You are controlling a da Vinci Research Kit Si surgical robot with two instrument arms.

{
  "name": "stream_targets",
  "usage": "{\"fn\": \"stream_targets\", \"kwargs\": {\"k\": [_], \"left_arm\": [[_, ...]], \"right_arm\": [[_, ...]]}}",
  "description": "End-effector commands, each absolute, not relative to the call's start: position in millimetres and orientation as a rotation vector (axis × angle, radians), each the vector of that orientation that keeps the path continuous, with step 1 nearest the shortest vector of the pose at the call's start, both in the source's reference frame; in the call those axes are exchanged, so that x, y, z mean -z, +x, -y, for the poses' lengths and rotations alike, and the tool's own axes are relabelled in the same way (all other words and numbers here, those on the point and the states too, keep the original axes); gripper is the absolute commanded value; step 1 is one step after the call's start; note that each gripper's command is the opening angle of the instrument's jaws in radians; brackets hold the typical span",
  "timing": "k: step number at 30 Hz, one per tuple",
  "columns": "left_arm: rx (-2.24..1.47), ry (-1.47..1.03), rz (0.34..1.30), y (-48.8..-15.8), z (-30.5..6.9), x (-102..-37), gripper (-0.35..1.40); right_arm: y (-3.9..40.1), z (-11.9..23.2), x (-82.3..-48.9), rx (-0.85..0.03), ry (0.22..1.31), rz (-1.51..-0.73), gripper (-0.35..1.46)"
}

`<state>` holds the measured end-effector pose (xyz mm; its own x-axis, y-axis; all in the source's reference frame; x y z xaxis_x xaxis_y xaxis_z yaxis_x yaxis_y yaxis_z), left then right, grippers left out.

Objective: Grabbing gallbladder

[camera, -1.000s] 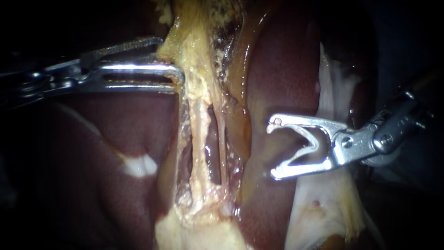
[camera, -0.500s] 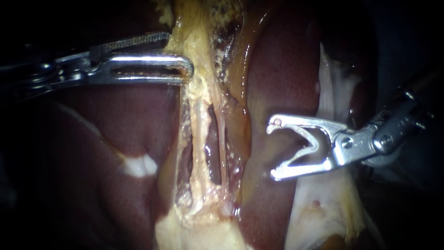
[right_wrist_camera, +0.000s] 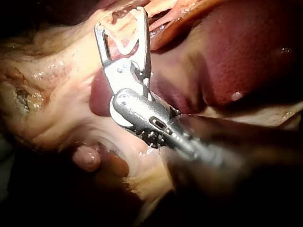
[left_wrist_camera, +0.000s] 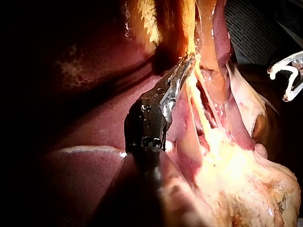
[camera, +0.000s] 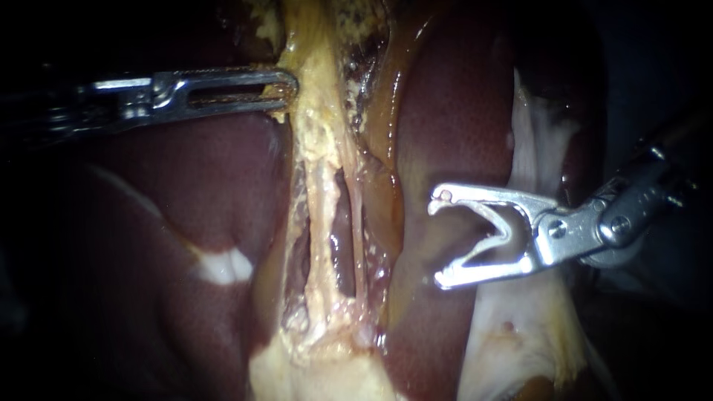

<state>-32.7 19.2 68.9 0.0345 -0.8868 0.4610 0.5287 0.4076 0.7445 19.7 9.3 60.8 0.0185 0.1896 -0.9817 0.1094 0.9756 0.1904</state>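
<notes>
One liver (camera: 186,193) fills the endoscope view, and two instruments work over it. My left instrument (camera: 278,89) comes in level across the liver's upper left. Its two jaws are clenched on the left margin of the gallbladder (camera: 316,82). The gallbladder is the single pale yellow band that runs down the cleft between the liver's two dark-red lobes, starting at the liver's upper edge. In the left wrist view the same jaws lie narrow and close, their tips sunk in the yellow tissue.

On the left lobe, below the instrument, sits one small white patch (camera: 223,266). Below the grip, the band thins into two pale strands (camera: 321,223) with dark gaps between them. These run down to one lumpy yellow fatty mass (camera: 319,371) at the liver's lower edge.

Right of the cleft, my right instrument (camera: 440,240) reaches in over the right lobe. Its two jaws are spread wide in a V and hold an open white clip, and they stand well apart from the gallbladder. The right wrist view also shows the clip between these jaws. Behind the instrument, one sheet of white tissue (camera: 535,141) drapes along the liver's right edge.
</notes>
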Motion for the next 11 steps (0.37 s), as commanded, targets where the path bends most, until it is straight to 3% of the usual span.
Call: {"fn": "stream_targets", "kwargs": {"k": [1, 11], "left_arm": [[1.138, 0.424, 1.051, -32.7, -19.2, -68.8, -0.35], [1.138, 0.423, 1.051, -32.8, -19.2, -68.8, -0.35]], "right_arm": [[19.7, -9.3, -60.8, -0.063, 0.237, -1.556, 0.55], [19.7, -9.3, -60.8, -0.064, 0.237, -1.556, 0.55]]}}
